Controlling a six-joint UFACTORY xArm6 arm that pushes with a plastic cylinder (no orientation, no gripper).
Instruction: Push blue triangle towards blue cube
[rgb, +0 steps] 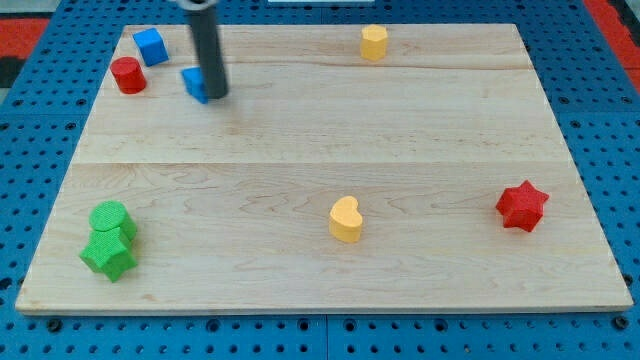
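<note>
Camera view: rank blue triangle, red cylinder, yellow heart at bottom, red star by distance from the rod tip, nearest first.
1. blue triangle: touching my tip, on its left.
2. red cylinder: further left, near the board's edge.
3. yellow heart: bottom centre.
4. red star: far right.

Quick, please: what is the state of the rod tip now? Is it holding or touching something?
My tip: no gripper, so it holds nothing; it stands against the right side of the blue triangle, with the blue cube up-left of it.
</note>
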